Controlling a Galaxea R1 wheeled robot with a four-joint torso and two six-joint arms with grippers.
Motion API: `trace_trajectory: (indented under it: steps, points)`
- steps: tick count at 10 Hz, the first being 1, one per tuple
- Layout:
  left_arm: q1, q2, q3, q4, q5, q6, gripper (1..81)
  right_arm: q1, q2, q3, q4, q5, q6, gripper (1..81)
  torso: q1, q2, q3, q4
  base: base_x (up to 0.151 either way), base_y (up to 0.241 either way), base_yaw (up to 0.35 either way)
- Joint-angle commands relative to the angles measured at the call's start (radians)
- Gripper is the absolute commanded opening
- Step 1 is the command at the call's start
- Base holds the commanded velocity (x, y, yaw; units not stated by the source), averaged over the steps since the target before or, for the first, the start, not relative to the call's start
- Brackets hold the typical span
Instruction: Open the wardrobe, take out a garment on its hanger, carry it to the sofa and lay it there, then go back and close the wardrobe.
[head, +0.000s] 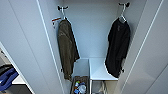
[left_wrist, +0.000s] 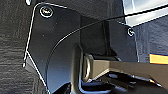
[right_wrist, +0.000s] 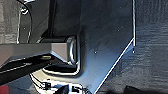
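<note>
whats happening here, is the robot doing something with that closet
The wardrobe stands open and the head view looks straight into it. Nothing is being handled at this moment. A black garment hangs on its white hanger from a hook on the right, and an olive-brown jacket hangs on the left. Below is a white shelf and a bin of small items.

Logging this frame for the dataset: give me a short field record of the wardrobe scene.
wardrobe: both doors open
black top: hanging on the right, on a white hanger
olive jacket: hanging on the left hook
shelf: white, low, under the black top
bin: on the wardrobe floor, holds small items
jaws: state not discernible in either wrist view
</note>
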Motion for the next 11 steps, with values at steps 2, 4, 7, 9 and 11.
trace_trajectory:
  steps: [2,4,7,9,11]
  points:
    - [0.001,-0.126,0.202,0.070,0.036,0.005,81.1,-0.004,-0.120,0.186,-0.006,-0.063,-0.007,81.1,0.000,0.000,0.000,0.000,0.000,0.000,0.000]
    - [0.001,-0.129,0.199,0.071,0.035,0.005,81.1,-0.004,-0.168,0.269,0.007,-0.050,-0.004,81.1,0.000,0.000,0.000,0.000,0.000,0.000,0.000]
    - [0.001,-0.134,0.193,0.058,0.035,0.005,81.1,-0.006,-0.148,0.202,0.011,-0.050,0.002,81.1,0.000,0.000,0.000,0.000,0.000,0.000,0.000]
    - [0.001,-0.135,0.181,0.055,0.035,0.003,81.1,-0.009,-0.148,0.184,0.013,-0.050,0.003,81.1,0.000,0.000,0.000,0.000,0.000,0.000,0.000]
    - [0.001,-0.135,0.181,0.055,0.035,0.003,81.1,-0.009,-0.142,0.182,0.011,-0.050,0.003,81.1,0.000,0.000,0.000,0.000,0.000,0.000,0.000]
